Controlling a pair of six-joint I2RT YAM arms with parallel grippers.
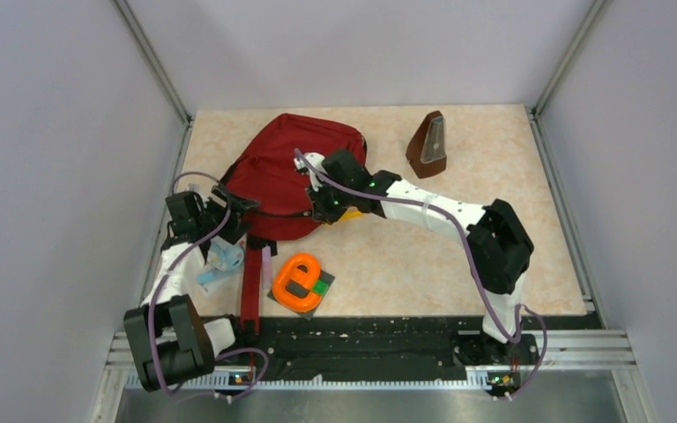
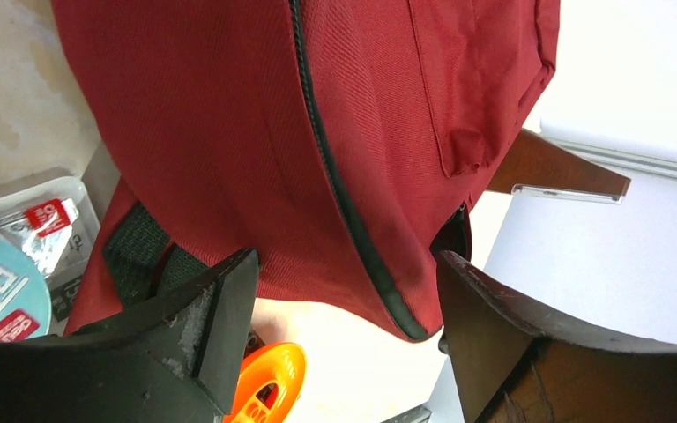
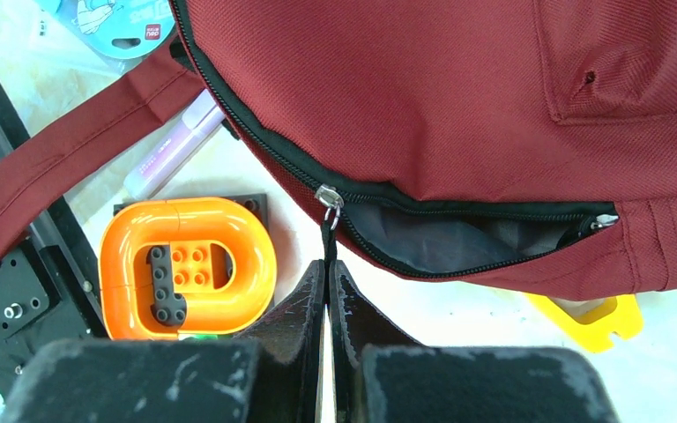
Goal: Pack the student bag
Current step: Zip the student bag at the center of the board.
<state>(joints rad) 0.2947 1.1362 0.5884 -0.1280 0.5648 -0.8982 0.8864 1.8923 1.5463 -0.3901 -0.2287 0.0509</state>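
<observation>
2 grippers are flanking the student bag (image 1: 282, 167): your right gripper (image 3: 327, 264) is pinching its zipper pull (image 3: 328, 231), straight ahead; your left gripper (image 2: 348, 260) is hanging released alongside.

The left arm (image 1: 169, 273) and the right arm (image 1: 432, 211) are both built of smooth white link shells joined by bulky black joint housings, and a thin lilac cable (image 1: 470, 257) loops loosely along each. Small green lights (image 1: 372, 185) glow on the right arm's black wrist housing, and both bases are bolted to a black rail (image 1: 361, 339) speckled with white marks. The left pincer (image 2: 345, 260) has thick, wedge-shaped dark fingers (image 2: 220, 308) scuffed grey along the edges, while the right pincer (image 3: 327, 264) is matt black, rough-textured and flecked with white.
</observation>
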